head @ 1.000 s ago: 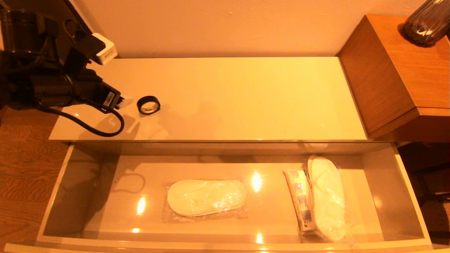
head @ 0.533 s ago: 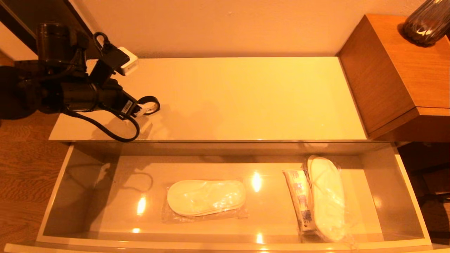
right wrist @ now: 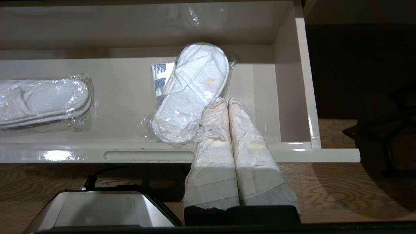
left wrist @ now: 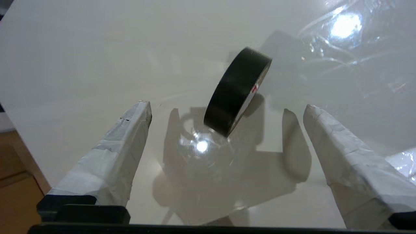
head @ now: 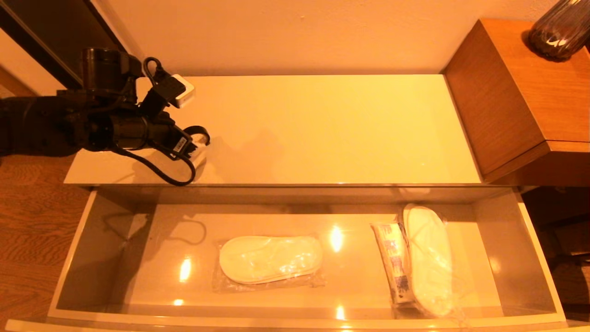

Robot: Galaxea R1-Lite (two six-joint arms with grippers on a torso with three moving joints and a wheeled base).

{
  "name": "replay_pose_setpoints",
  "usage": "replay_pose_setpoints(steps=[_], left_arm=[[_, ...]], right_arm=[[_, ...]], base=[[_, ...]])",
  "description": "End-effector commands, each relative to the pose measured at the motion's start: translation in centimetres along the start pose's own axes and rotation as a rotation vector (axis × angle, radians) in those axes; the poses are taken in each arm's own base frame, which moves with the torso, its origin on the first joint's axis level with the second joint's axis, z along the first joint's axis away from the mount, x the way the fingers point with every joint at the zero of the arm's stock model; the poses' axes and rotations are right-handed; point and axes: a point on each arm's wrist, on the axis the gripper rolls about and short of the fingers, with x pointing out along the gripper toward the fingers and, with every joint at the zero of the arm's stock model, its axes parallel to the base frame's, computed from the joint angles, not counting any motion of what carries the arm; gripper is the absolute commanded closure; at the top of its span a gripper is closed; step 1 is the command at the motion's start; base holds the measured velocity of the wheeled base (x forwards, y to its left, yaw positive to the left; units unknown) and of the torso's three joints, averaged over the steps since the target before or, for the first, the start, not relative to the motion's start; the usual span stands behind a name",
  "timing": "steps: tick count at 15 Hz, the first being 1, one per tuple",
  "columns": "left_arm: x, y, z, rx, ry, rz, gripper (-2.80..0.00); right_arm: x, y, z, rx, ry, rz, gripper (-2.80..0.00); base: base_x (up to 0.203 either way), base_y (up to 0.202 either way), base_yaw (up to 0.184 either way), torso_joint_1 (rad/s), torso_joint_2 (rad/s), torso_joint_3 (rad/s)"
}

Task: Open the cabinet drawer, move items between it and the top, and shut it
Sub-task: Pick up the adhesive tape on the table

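Tape ring (left wrist: 238, 91) between spread left pincer (left wrist: 227, 107)

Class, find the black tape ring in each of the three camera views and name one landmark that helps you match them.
Head view: black tape ring lies on the glossy cabinet top, left end, half hidden by the left hand.
Left wrist view: ring is centre, ahead of the open fingers.
Right wrist view: not in it.
Shared landmark: the cabinet top.

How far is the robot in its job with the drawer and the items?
Done: the cabinet drawer is open, with two bags of slippers and a white packet inside. In hand: the left gripper, open, is around the black tape ring on the top, not gripping. The right gripper is parked, shut. Left: moving items and closing the drawer.
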Motion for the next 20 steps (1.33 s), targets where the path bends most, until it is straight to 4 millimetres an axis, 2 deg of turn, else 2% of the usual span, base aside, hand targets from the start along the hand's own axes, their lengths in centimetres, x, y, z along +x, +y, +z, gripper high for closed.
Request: replay_pose_setpoints(steps=[1,10,11,12,18,20], left_arm=[[0.8,-0.1,0.0,0.004,0.006,-0.002,-2.8],[2.4,-0.4,-0.3,0.003,0.016,-0.006,-2.8],[2.6,-0.4,-0.2,0.003,0.004,0.005,-0.19],[2.7,-0.4,-0.1,0.003,-0.011,0.015,0.0],[2.8,-0.6,-0.4,0.001,-0.007,0.014,0.0],[1.9,-0.2,-0.1,-0.008,-0.024,0.023,0.0]], right_arm=[[0.0,0.0,0.0,-0.001,0.002,0.0,0.0],[0.0,0.0,0.0,-0.001,0.002,0.001,0.0],[0.0,0.0,0.0,0.0,0.002,0.001,0.0],[0.0,0.0,0.0,-0.001,0.002,0.0,0.0],[0.0,0.0,0.0,-0.001,0.002,0.0,0.0],[0.0,0.0,0.0,-0.001,0.002,0.001,0.0]], base=[[0.0,0.0,0.0,0.0,0.0,0.0],[0.0,0.0,0.0,0.0,0.0,0.0],[0.0,0.0,0.0,0.0,0.0,0.0],[0.0,0.0,0.0,0.0,0.0,0.0],[0.0,0.0,0.0,0.0,0.0,0.0],[0.0,0.0,0.0,0.0,0.0,0.0]])
